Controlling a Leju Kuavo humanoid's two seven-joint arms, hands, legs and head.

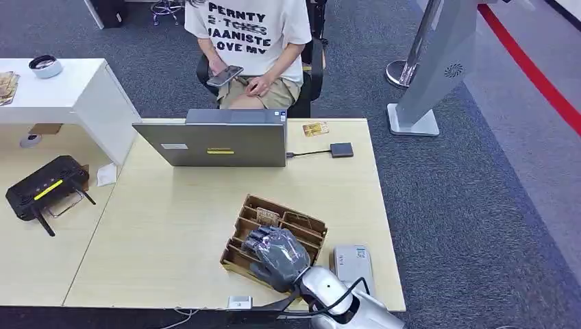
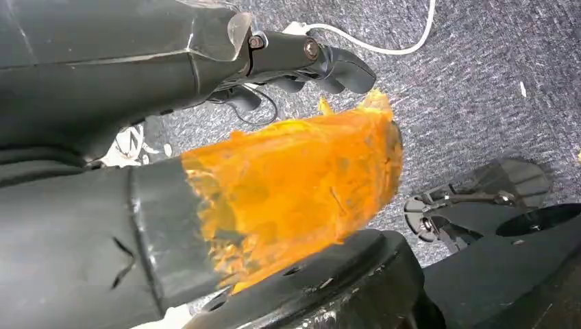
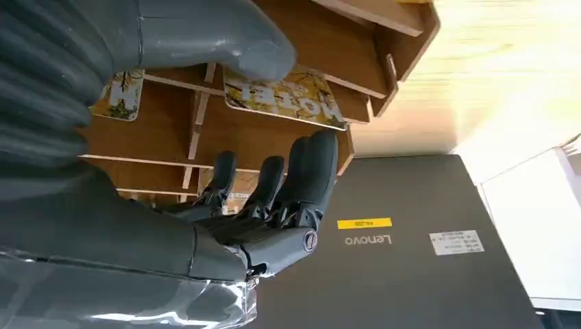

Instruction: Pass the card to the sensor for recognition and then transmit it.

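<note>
Right hand (image 1: 277, 255) hovers over the wooden card tray (image 1: 305, 225); fingers (image 3: 301, 171) are loosely curled and apart from the thumb, pinching nothing. A yellow card (image 3: 288, 96) lies in a tray slot between thumb tip and fingertips, not yet gripped; a second card (image 3: 122, 97) sits in the slot beside it. The grey sensor (image 1: 353, 264) rests just beyond the hand's outer side. Left hand (image 2: 301, 58) hangs over carpet, fingers curled on nothing. Judgement: pick-up pending; recognition and handover to the seated person (image 1: 250, 41) remain.
</note>
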